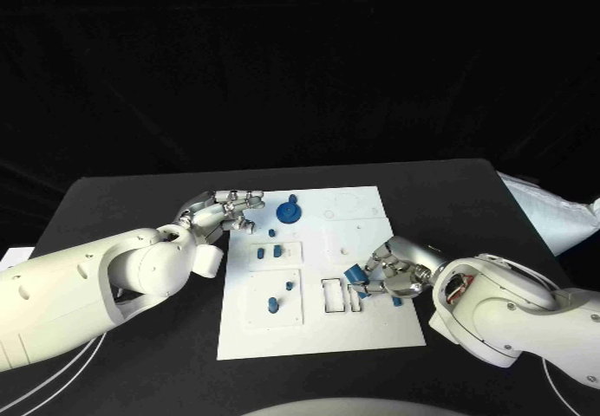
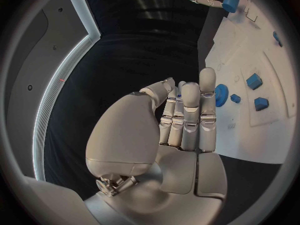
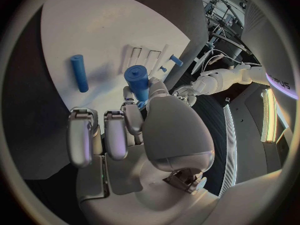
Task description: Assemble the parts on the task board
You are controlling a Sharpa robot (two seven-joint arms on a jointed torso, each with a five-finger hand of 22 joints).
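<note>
- Nearest, the right hand (image 1: 390, 276) sits over the near right edge of the white rectangular task board (image 1: 251, 338), pinching a short blue plastic cylinder (image 3: 137, 80) between its thumb and a finger; its other fingers are held loosely apart.
- Held so, that cylinder is tilted above the board, its flat round end facing the wrist camera.
- Just beside this hand, on the side toward the board's middle, lie narrow rectangular slots (image 1: 331, 295) cut into the board.
- Beyond its fingertips a long blue peg (image 3: 79, 73) lies flat on the white surface, apart from the hand.
- Further off, small blue blocks (image 1: 269, 253) rest in a framed square recess near the board's middle.
- Farther still, the left hand (image 1: 225, 212) hovers at the far left edge of the board, fingers straight and pressed side by side, holding nothing.
- Just past those fingertips sits a round blue toothed gear (image 2: 221, 94), close to them; they do not touch it.
- Two more blue blocks (image 2: 254, 81) lie beyond the gear.
</note>
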